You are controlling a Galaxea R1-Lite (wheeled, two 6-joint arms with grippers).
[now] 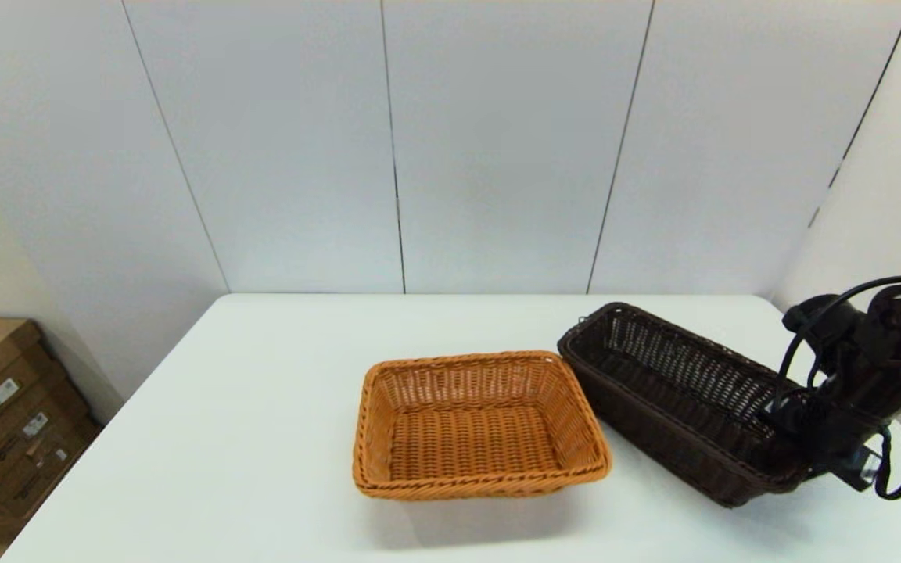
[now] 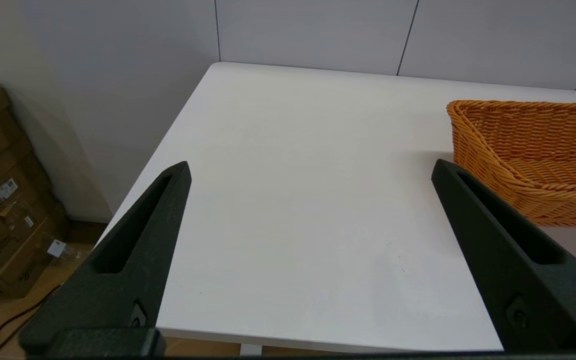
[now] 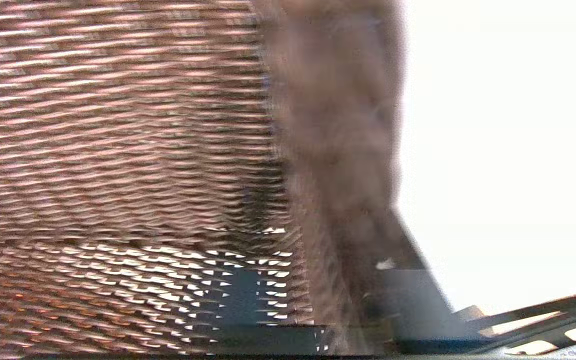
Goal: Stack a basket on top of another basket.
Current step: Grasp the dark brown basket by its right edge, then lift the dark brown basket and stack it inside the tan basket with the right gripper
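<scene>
Step in hand: the grasp. The right pincer (image 1: 798, 442) is closing on the dark brown basket (image 1: 677, 399) at its near short end, and that end is still down, so the basket stands level on the tabletop (image 1: 263, 438).

Right pincer, state: closing on the braided rim and end wall of the dark brown basket, judging by the right wrist view, where a finger lies along the outside of the wall (image 3: 338, 150) and dark shapes show through the weave. The fingertips themselves are hidden.

Dark brown basket, place: runs away from the right pincer, its open side turned up.

Orange-tan basket, place: flat on the tabletop, upright and empty, just beside the dark brown basket on the side of the robot's left; whether the two rims touch cannot be told.

Left pincer (image 2: 310, 172): idle, spread wide over bare tabletop, holding nothing; the orange-tan basket lies near its right finger.

Next move, as judged: raise the dark brown basket until its far end clears the orange rim, carry it towards the robot's left, level it, square the long sides, then lower it to nest.

Caution: an end grip lets the far end droop and catch.
</scene>
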